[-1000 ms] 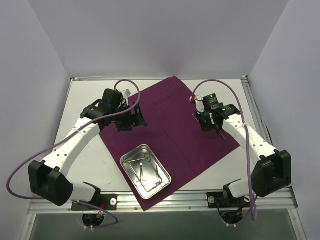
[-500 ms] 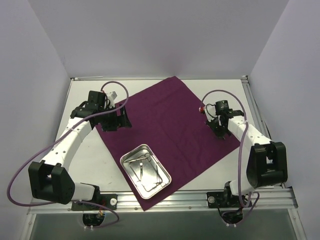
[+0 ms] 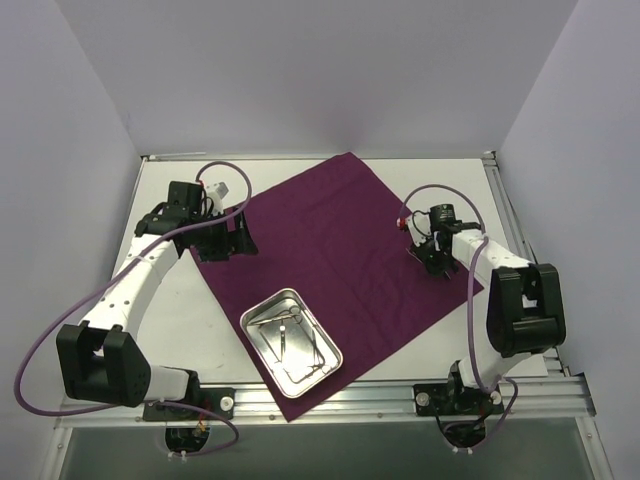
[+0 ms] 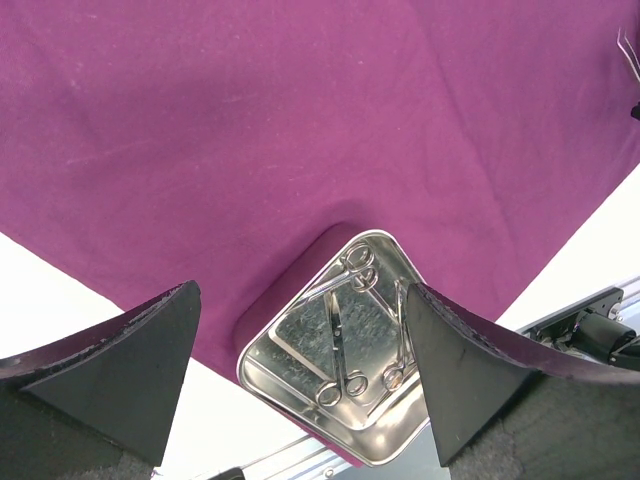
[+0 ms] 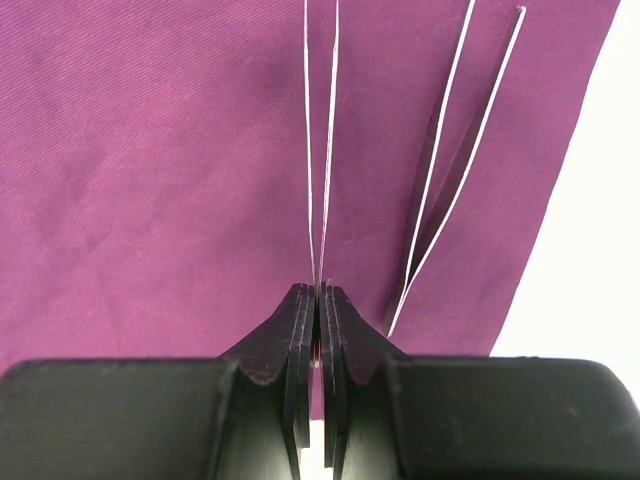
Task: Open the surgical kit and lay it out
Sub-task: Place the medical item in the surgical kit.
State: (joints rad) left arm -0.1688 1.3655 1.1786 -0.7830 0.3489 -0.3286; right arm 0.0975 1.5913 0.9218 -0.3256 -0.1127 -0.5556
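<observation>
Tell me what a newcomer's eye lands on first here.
The dark purple cloth, spread flat as a diamond across the white table, dominates the scene. On its near corner sits a shiny steel tray holding ring-handled instruments. Over the cloth's right edge, the right gripper is shut on thin metal tweezers.

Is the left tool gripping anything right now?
No, the left tool hangs wide open, with only the cloth and the tray showing through its gap.
</observation>
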